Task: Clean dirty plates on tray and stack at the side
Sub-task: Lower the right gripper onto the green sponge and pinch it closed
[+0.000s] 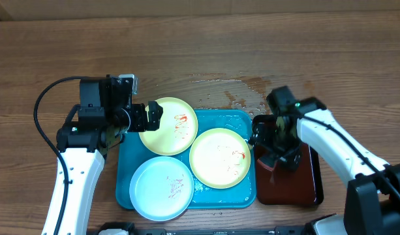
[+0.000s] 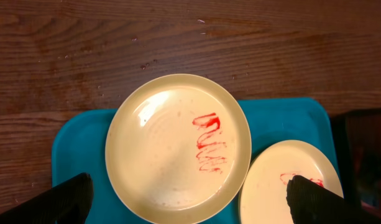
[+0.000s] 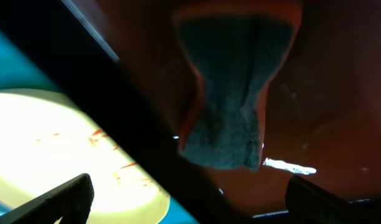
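Observation:
Three smeared plates lie on the turquoise tray: a yellow-green plate at the back left, another yellow-green plate on the right, and a blue-white plate at the front left. My left gripper hovers open over the back-left plate, and its fingers hold nothing. My right gripper is open above the dark red-brown tray, just in front of a grey-green sponge with orange sides. The right-hand plate shows beside that tray's rim.
A wet patch shines on the wooden table behind the turquoise tray. The dark red-brown tray sits tight against its right side. Bare wood stretches along the back and the far left.

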Controlling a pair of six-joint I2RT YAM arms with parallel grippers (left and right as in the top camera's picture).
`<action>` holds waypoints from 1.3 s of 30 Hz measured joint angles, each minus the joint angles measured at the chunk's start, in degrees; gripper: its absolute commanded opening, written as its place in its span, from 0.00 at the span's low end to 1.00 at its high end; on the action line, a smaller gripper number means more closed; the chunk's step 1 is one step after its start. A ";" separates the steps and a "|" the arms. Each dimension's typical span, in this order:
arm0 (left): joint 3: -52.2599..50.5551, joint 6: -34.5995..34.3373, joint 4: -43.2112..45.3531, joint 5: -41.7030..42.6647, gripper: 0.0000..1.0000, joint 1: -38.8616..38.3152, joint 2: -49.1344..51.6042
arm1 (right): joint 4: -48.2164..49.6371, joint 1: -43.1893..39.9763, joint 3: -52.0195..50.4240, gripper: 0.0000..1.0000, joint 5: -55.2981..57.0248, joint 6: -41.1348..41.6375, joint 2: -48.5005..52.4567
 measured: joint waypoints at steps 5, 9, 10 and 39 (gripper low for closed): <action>0.00 0.00 -0.04 0.02 1.00 0.00 0.00 | 4.24 0.07 -3.10 0.65 -0.76 2.19 0.00; 0.00 0.00 0.00 0.00 1.00 0.00 0.00 | 6.75 -0.13 -3.08 0.92 0.26 2.47 0.00; 0.00 0.00 -0.02 0.00 1.00 0.00 0.00 | 7.17 -0.15 -3.10 0.92 0.39 2.36 0.00; 0.00 0.00 -0.50 0.02 1.00 0.00 0.00 | -4.48 -4.00 6.84 0.85 12.13 -1.97 -0.22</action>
